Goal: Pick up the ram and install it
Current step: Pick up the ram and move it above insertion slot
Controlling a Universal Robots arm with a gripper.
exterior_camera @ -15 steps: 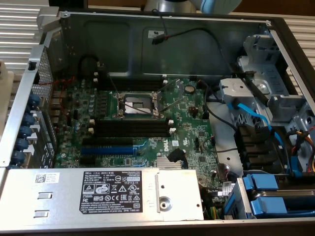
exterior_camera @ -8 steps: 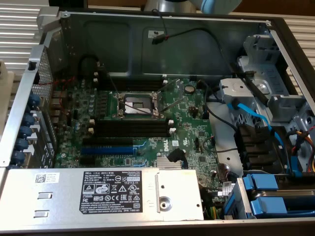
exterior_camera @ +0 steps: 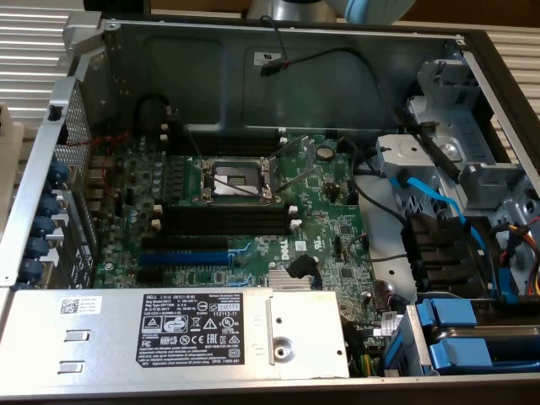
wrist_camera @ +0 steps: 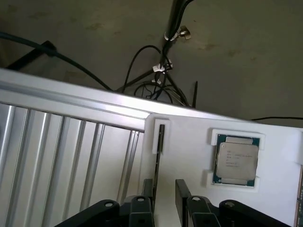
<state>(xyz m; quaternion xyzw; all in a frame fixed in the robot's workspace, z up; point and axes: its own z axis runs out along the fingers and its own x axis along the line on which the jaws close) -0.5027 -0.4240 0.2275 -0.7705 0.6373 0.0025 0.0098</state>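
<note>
Gripper (wrist_camera: 165,188) fingers are spread, with nothing grasped. Past the ribbed metal surface (wrist_camera: 61,156), the ram (wrist_camera: 160,142) is seen edge-on, held upright in a white tray (wrist_camera: 189,151) near the fingertips; a square processor (wrist_camera: 236,161) is seated farther across it.

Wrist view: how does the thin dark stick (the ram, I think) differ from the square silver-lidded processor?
Shape: ram is a long narrow strip; processor is squarish.
Pose: ram seems to stand on edge; processor lies flat, face showing.
Place: ram runs down by the open gripper; processor sits farther off.
Shared: both sit in recesses of the white tray.
</note>
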